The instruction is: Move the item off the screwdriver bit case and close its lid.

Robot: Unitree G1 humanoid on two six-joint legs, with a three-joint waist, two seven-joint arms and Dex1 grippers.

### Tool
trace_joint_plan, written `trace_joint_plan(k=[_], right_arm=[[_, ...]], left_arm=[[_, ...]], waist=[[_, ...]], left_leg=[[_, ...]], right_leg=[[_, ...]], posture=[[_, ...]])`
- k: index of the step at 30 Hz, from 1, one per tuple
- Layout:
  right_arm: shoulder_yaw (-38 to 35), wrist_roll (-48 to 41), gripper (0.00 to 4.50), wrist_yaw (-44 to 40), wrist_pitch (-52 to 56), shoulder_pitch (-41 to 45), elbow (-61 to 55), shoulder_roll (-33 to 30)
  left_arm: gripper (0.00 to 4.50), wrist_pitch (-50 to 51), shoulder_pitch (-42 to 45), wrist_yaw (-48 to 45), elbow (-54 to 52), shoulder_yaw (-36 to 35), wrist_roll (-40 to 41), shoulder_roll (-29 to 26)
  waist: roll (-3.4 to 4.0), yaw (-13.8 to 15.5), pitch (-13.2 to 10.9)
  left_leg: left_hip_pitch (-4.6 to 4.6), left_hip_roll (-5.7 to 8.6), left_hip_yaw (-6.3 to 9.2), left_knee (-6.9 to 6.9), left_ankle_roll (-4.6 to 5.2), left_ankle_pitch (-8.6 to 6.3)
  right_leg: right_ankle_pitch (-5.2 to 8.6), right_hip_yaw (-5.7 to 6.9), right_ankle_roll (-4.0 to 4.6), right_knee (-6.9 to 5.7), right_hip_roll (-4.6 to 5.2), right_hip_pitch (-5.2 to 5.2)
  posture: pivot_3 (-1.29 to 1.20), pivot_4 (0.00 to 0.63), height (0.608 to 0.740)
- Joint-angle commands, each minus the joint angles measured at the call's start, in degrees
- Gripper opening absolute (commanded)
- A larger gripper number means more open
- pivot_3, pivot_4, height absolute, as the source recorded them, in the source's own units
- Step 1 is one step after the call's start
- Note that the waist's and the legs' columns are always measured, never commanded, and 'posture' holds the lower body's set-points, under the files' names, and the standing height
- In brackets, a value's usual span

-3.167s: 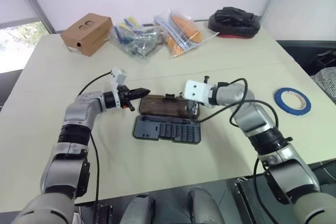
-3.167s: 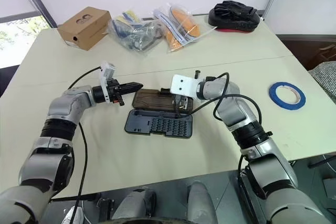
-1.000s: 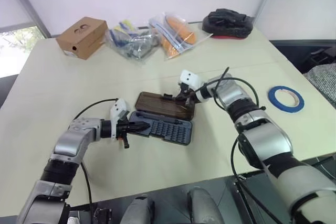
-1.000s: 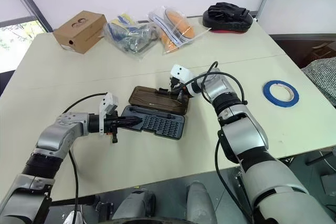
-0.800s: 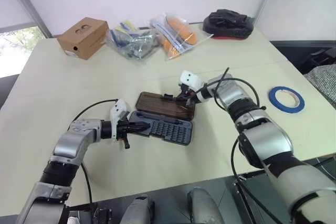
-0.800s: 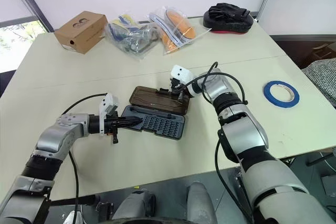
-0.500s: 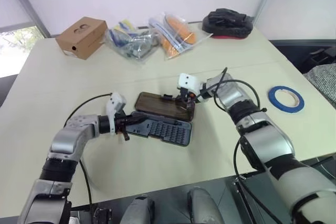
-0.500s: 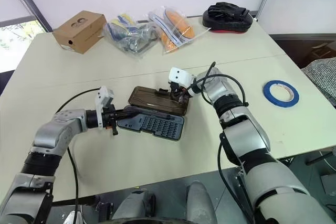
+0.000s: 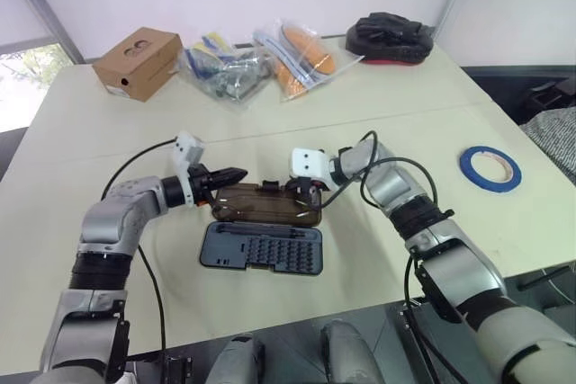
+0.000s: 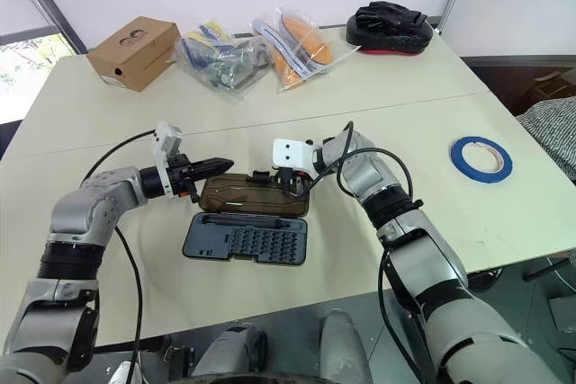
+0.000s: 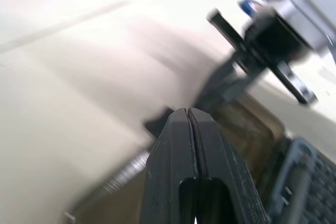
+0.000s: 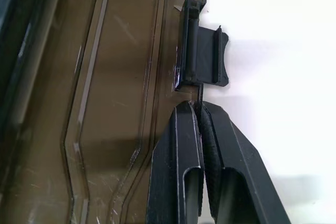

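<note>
The screwdriver bit case lies open on the table: a dark grey base [image 9: 261, 247] full of bits nearest me, with its brown see-through lid [image 9: 261, 205] flat behind it. Nothing rests on either half. My right gripper [image 9: 302, 195] reaches in from the right over the lid's far edge. In the right wrist view it [image 12: 199, 106] is shut on a thin tab of the lid, just below the black latch [image 12: 202, 66]. My left gripper [image 9: 239, 173] is shut and empty, its tips hovering at the lid's far left corner [image 11: 247, 124].
A blue tape roll [image 9: 490, 166] lies at the right. A cardboard box [image 9: 144, 53], plastic bags [image 9: 261, 65] and a black pad [image 9: 391, 35] line the far side. Bare table stretches left of the case and in front of it.
The case has slid left and towards me along with my right gripper. My left gripper left the base's left end and moved up to the lid's far left corner. The base now lies flat.
</note>
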State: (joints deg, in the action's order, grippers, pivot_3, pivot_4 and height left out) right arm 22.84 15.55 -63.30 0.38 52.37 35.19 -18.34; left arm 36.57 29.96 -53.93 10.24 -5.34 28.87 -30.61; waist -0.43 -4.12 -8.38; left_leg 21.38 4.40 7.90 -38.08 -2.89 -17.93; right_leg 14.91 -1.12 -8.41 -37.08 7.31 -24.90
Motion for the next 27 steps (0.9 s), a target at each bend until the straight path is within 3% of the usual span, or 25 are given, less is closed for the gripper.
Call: trace_joint_plan(k=[1, 9, 21, 27], right_arm=[[0.3, 2.2, 0.1, 6.2, -4.6, 0.4, -1.1, -0.4], [0.3, 5.4, 0.1, 14.7, -11.6, -0.2, -5.1, -3.2], [0.4, 6.7, 0.1, 17.4, -10.3, -5.4, -16.9, -6.1], [0.8, 7.4, 0.1, 17.6, -9.8, -6.7, -21.8, -6.5]], left_arm=[[0.0, -1.1, 1.8, 1.7, 1.6, -2.9, 0.6, -0.2], [0.0, -3.6, 2.6, 2.2, 7.1, -3.8, -0.7, -0.8], [0.0, -10.4, 12.2, 4.1, 26.9, -8.2, -2.7, -2.2], [0.0, -14.0, 13.1, -1.7, 33.9, -3.3, -7.8, -2.3]], waist=[[0.0, 0.0, 0.0], [-0.01, 0.2, 0.0], [-0.03, 0.2, 0.0], [-0.02, 0.1, 0.0]], left_leg=[[0.0, 0.0, 0.0, 0.0, 0.0, 0.0], [0.03, 0.05, 0.01, -0.06, -0.01, 0.01], [0.05, 0.1, 0.01, -0.06, 0.0, 0.0], [0.05, 0.13, 0.02, -0.04, 0.0, 0.0]], right_leg=[[0.0, 0.0, 0.0, 0.0, 0.0, 0.0], [0.0, 0.0, 0.0, 0.0, 0.02, 0.02], [0.0, 0.02, 0.0, 0.0, 0.02, 0.01], [0.0, 0.03, 0.0, -0.01, 0.01, -0.01]], posture=[[0.0, 0.15, 0.74], [0.0, 0.15, 0.74], [0.0, 0.15, 0.74], [0.0, 0.15, 0.74]])
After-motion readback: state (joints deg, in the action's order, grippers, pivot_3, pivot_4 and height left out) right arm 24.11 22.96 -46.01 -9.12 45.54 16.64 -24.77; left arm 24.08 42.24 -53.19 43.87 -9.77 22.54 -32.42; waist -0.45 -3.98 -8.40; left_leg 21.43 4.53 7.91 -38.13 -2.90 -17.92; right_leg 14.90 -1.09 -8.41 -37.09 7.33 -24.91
